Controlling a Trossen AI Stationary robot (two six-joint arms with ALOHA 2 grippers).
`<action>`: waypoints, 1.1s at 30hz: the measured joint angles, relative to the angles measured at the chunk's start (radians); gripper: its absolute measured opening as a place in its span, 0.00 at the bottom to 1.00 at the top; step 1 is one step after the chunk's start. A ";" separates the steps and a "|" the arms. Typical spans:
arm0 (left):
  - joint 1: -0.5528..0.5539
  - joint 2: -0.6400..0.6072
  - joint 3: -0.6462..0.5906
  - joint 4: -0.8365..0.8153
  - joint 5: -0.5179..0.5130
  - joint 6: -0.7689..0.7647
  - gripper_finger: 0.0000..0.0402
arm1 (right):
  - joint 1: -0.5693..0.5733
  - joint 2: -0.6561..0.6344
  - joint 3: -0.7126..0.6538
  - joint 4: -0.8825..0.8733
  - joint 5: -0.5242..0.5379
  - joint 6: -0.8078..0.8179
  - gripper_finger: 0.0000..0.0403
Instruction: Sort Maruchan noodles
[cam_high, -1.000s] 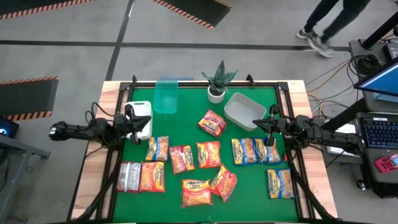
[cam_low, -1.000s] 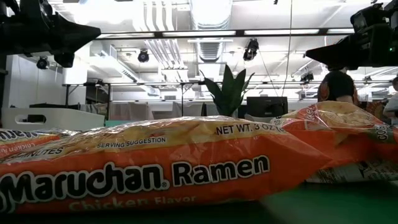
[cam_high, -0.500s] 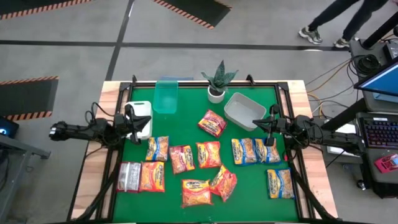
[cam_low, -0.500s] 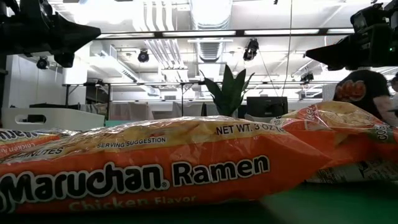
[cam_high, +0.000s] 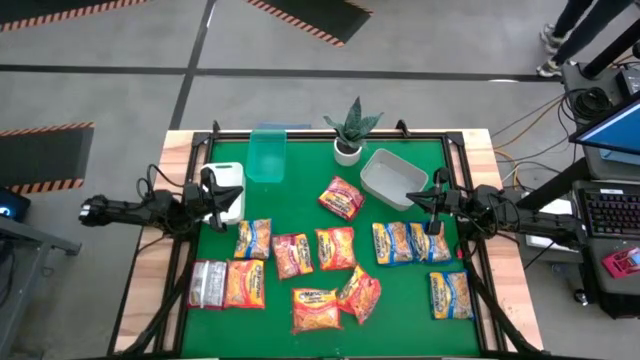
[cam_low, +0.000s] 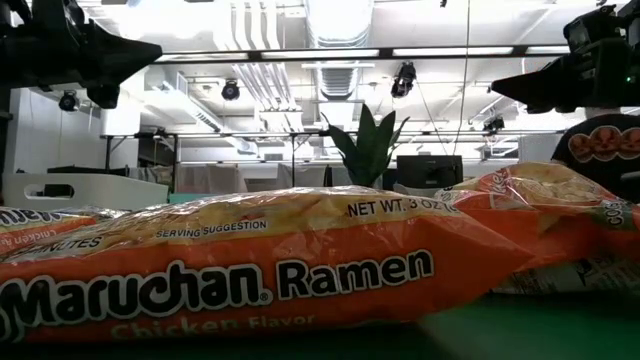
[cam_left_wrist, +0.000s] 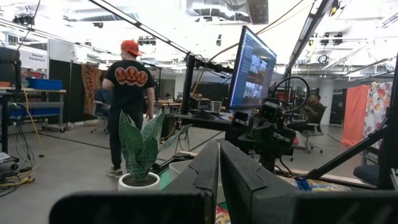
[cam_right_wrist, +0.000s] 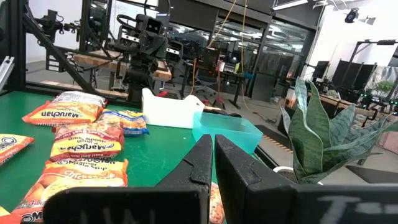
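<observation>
Maruchan noodles (cam_high: 336, 247) lie scattered; left gripper (cam_high: 218, 193) and right gripper (cam_high: 434, 202) pinched together

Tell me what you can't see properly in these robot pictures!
- High view: the print on the flat silvery-grey plastic noodle packet is too small to read.
- Low view: the long orange plastic Maruchan packet fills the front and hides most of the table behind it.
- Low view: the green spiky potted plant shows only its leaves; that packet covers its pot.
- Left wrist view: the left claw blocks the packets below.
</observation>
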 joint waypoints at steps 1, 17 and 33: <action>0.000 0.000 0.000 0.000 0.000 0.000 0.00 | 0.000 0.000 0.000 0.000 0.000 0.000 0.02; 0.000 0.000 0.000 0.000 0.000 0.000 0.00 | 0.000 0.000 0.000 0.003 -0.001 0.229 0.02; 0.000 0.000 0.001 0.273 0.000 -0.366 0.00 | 0.000 0.000 0.000 0.007 0.001 0.631 0.02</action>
